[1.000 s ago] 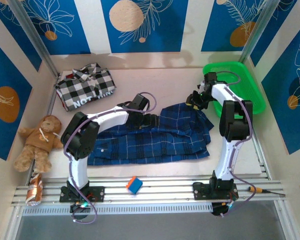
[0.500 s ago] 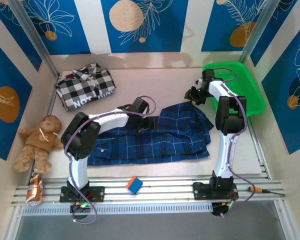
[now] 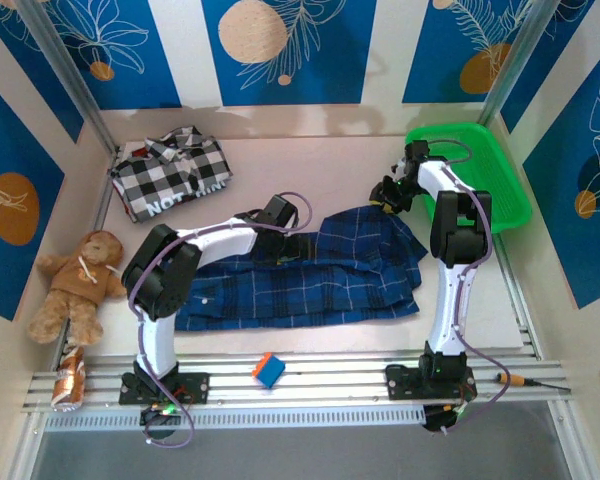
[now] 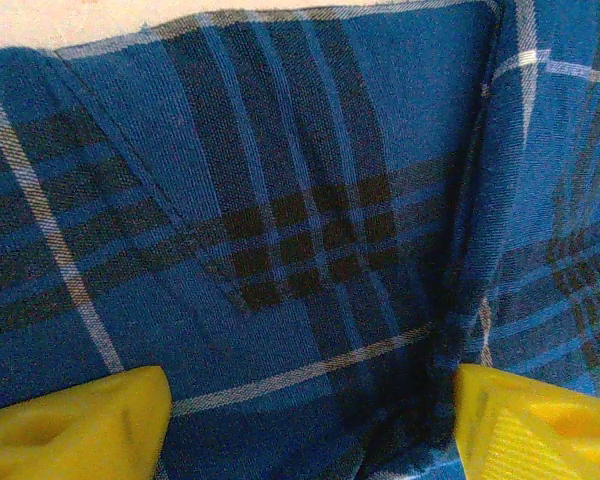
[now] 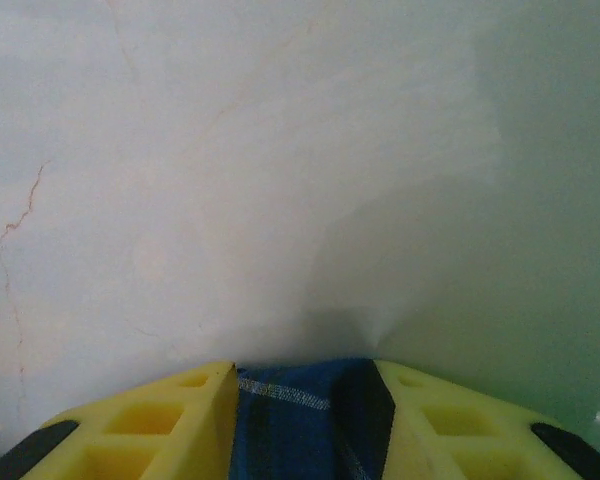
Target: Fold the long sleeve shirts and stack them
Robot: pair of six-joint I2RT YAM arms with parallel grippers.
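My left gripper [image 4: 312, 400] hangs low over the blue plaid shirt [image 3: 310, 280], its yellow fingers [image 4: 80, 420] spread wide with nothing between them but the cloth lying below, where a fold runs up beside the right finger. That shirt lies spread across the middle of the table [image 3: 320, 165], rumpled, its long side running left to right. My right gripper [image 5: 305, 375] is at the shirt's far right corner, its fingers drawn in narrow and closing on a strip of the blue cloth, a thin light line showing between them. Just beyond that wrist stands the green basket [image 3: 495, 175] in the far right corner; my forearm crosses its near left rim, and the part of its floor I can see is plain green plastic. The checked shirt [image 3: 170, 180] sits bunched in the far left corner, well apart from the blue one, white lettering along its near edge. A teddy bear [image 3: 75, 280] lies at the left edge.
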